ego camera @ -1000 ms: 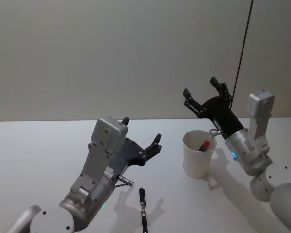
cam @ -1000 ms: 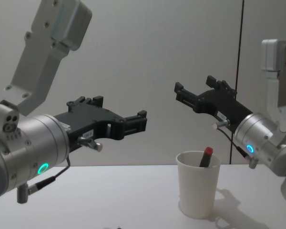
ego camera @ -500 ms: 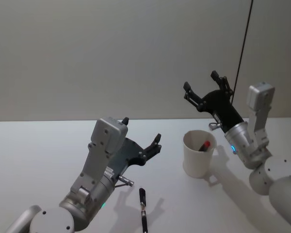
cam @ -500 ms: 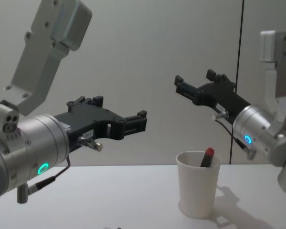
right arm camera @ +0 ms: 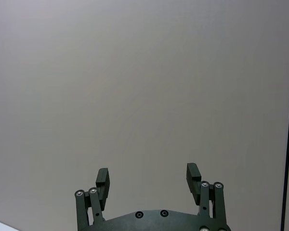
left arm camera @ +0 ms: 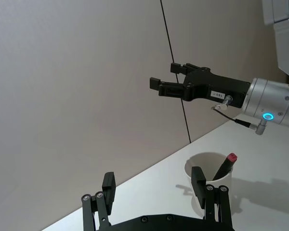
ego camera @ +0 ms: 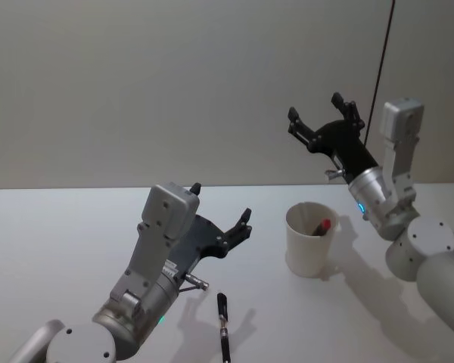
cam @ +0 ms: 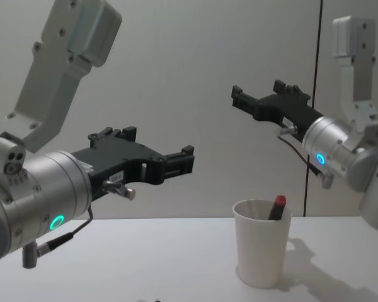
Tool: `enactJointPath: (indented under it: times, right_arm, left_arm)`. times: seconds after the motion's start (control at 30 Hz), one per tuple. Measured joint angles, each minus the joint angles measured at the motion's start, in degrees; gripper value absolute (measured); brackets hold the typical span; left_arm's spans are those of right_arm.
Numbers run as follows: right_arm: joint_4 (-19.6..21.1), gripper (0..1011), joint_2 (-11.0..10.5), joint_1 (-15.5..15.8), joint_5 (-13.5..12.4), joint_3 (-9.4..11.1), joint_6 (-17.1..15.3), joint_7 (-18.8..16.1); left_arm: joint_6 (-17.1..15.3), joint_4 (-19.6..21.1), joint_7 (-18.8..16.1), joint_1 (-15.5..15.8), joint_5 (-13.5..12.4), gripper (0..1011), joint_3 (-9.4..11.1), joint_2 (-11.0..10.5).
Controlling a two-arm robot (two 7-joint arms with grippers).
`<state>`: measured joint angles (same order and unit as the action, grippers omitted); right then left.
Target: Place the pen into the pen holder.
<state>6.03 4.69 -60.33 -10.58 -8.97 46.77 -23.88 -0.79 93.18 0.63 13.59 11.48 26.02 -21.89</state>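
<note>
Okay, your right gripper [ego camera: 315, 107] hangs above the pen holder [ego camera: 306, 255], spread wide and empty; the red-tipped pen [ego camera: 321, 226] leans inside it. Left gripper [ego camera: 221, 200] (open too) hovers over the bench [ego camera: 60, 242] near a black pen [ego camera: 223, 325].

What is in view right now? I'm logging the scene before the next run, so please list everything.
white tapered paper cup: one, white, standing on the table right of centre
dark pen with a red end: one, dark with a red tip, leaning inside the cup, tip just above the rim
slim black pen: one, black, lying flat on the table near the front, left of the cup
table: one, white, under everything
wall: one, grey, behind the table
thin vertical line: one, black, on the wall at the right
left gripper: one, black, fingers open, above the table left of the cup
right gripper: one, black, fingers open, raised high above the cup
</note>
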Motion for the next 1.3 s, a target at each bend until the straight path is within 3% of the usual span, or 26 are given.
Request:
enactJointPath:
  times: [0.17, 0.37, 0.47, 0.87, 1.0, 1.3]
  right_arm:
    - [2.74, 1001, -0.13, 0.47, 0.45, -0.04, -2.59, 1.73]
    - [11.72, 1001, -0.85, 4.54, 0.99, -0.14, -8.63, 4.06]
    - [18.33, 1001, -1.37, 7.62, 1.36, -0.30, -12.36, 5.34]
    - [29.36, 1001, -2.02, 12.11, 2.08, -0.81, -17.38, 6.81]
    - [33.10, 1001, -2.24, 13.83, 1.75, -0.88, -19.64, 7.31]
    - [46.33, 1001, -3.38, 20.15, -0.18, -0.79, -28.56, 10.54]
  left_arm:
    - [0.00, 0.00, 0.00, 0.00, 0.00, 1000, 0.00, 0.00]
    - [0.00, 0.00, 0.00, 0.00, 0.00, 1000, 0.00, 0.00]
    - [0.00, 0.00, 0.00, 0.00, 0.00, 1000, 0.00, 0.00]
    - [0.00, 0.00, 0.00, 0.00, 0.00, 1000, 0.00, 0.00]
    - [0.00, 0.00, 0.00, 0.00, 0.00, 999, 0.00, 0.00]
    - [0.00, 0.00, 0.00, 0.00, 0.00, 1000, 0.00, 0.00]
